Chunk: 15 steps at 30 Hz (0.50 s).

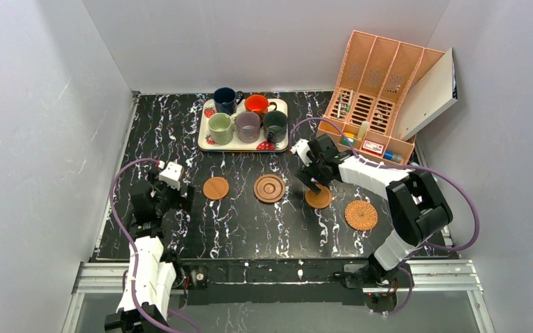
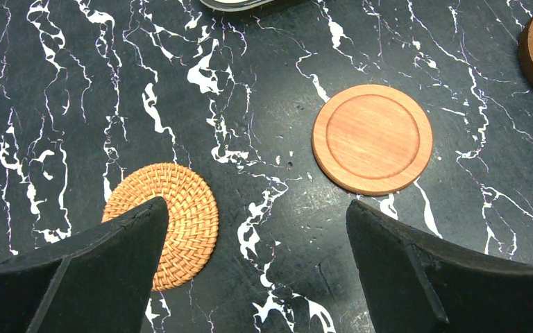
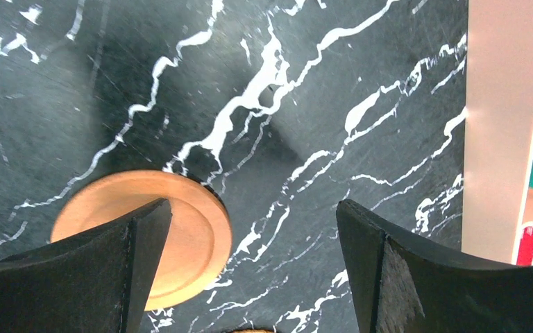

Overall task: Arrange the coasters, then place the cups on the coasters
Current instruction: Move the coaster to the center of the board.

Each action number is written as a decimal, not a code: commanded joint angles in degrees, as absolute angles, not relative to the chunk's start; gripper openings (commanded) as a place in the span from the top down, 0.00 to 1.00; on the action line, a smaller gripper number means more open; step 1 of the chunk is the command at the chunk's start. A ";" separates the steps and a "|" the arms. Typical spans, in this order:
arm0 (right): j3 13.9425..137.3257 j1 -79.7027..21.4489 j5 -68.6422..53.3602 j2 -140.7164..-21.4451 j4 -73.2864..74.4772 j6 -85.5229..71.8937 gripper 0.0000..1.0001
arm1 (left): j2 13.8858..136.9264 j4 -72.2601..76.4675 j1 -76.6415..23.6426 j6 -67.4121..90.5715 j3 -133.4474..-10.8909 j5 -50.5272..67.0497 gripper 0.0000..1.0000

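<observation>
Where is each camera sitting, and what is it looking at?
Top external: high behind the arms, looking down at the table, cups and coasters; both arms show.
Left wrist: on the left arm, facing down at a woven coaster and a smooth coaster; the open left hand shows.
Right wrist: on the right arm, facing down at a second smooth coaster; the open right hand shows.
Shared: top and left wrist both see the smooth coaster.

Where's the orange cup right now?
In the top view, the orange cup sits on the white tray at the far side, in the back row, right of the navy cup and behind the mauve cup.
</observation>
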State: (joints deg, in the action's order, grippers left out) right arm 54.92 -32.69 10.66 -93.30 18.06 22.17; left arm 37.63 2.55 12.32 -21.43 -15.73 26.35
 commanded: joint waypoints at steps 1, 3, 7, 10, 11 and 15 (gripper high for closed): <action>53.40 -29.66 9.08 -92.38 24.50 23.82 0.01 | 36.97 2.29 12.71 -21.77 -15.51 26.75 0.02; 53.29 -28.47 8.53 -92.54 25.06 23.97 0.01 | 37.09 2.36 12.74 -21.80 -15.56 26.67 0.02; 53.17 -27.18 7.22 -93.91 26.42 24.25 0.01 | 37.33 2.37 12.73 -21.80 -15.62 26.64 0.02; 53.26 -27.17 7.31 -94.79 27.22 24.26 0.01 | 37.49 2.53 12.70 -21.73 -15.64 26.70 0.02; 53.25 -27.16 7.56 -94.83 27.35 24.26 0.01 | 37.58 2.41 12.67 -21.79 -15.64 26.64 0.02; 52.79 -27.15 8.35 -94.26 28.46 24.26 0.01 | 37.24 2.46 12.71 -21.71 -15.58 26.47 0.02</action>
